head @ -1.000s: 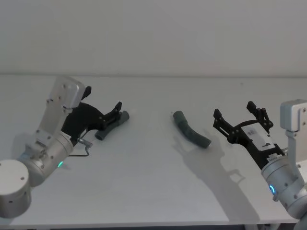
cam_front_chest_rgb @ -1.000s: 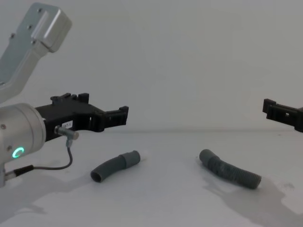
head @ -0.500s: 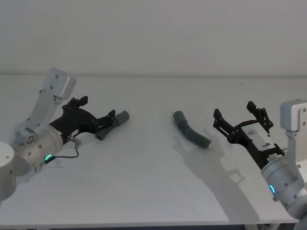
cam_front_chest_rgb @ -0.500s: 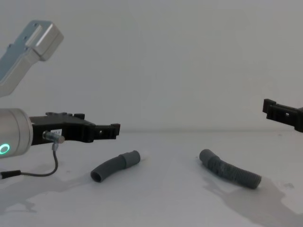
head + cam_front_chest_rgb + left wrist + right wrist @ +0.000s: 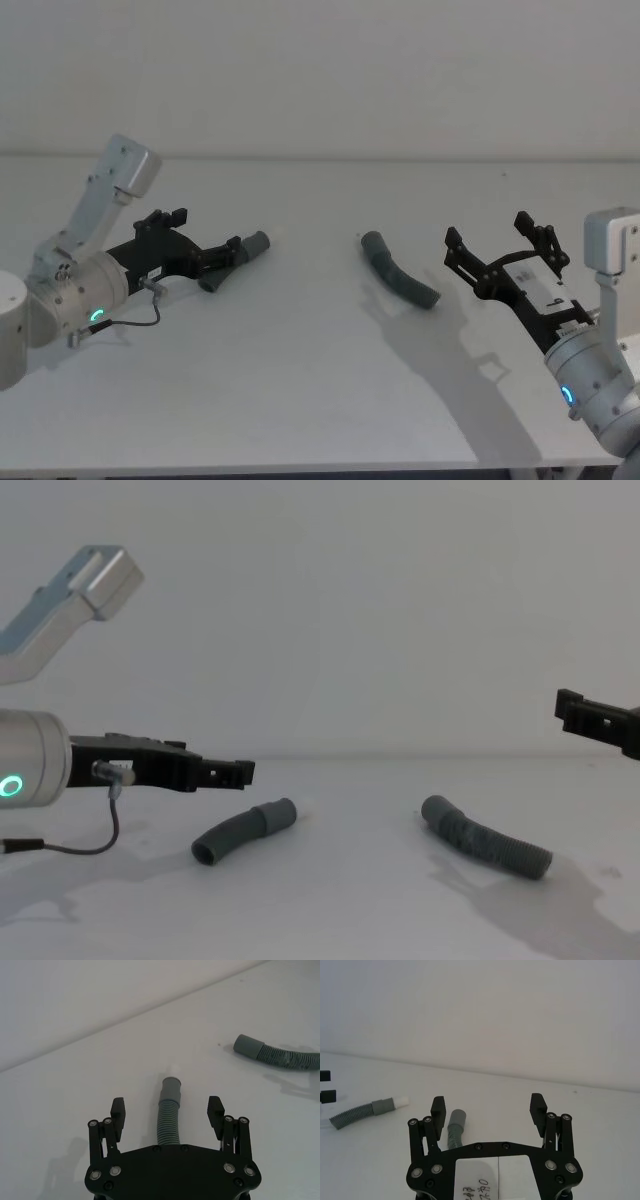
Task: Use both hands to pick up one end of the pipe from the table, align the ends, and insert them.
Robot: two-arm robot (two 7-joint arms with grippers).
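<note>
1. The left end effector (image 5: 232,250) reaches forward low over the desk (image 5: 300,380), its forearm nearly level and its fingers spread wide, gripping nothing
2. The left wrist view sets the shorter pipe piece (image 5: 167,1120) lengthwise in the gap between those fingers, with its cuff (image 5: 171,1087) pointing away just past the tips; the chest view adds what that angle hides: the fingers hang above the piece (image 5: 240,830) without touching it
3. The right end effector (image 5: 487,230) is held higher, tilted up and forward, with its fingers also spread and nothing between them
4. The longer corrugated piece (image 5: 400,280) lies on the desk below and ahead of the right end effector, on the side toward the left one
5. Farther off, the right wrist view catches the whitish tip (image 5: 401,1101) on the shorter pipe piece's cuff; the two pieces lie well apart
</note>
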